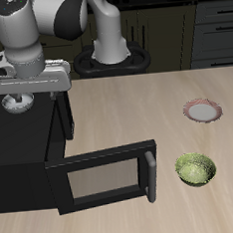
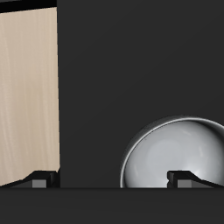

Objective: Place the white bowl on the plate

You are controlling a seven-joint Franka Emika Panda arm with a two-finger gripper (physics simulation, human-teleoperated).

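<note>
The white bowl [image 2: 175,150] sits on the flat black top of the microwave [image 1: 21,147]; its pale shiny inside shows in the wrist view. My gripper [image 1: 20,100] hangs just above that top with its fingers wide apart and holds nothing. In the wrist view the gripper [image 2: 112,180] is open, with one fingertip [image 2: 185,178] over the bowl and the other off to its side. In the exterior view the gripper hides only part of the bowl. The plate [image 1: 201,111], white with a reddish-pink scalloped rim, lies on the table far from the microwave and has nothing on it.
The microwave's door [image 1: 104,176] stands open toward the table's front edge. A green leafy-patterned bowl [image 1: 195,168] sits on the table nearer the front edge than the plate. The robot's base [image 1: 111,49] is at the back.
</note>
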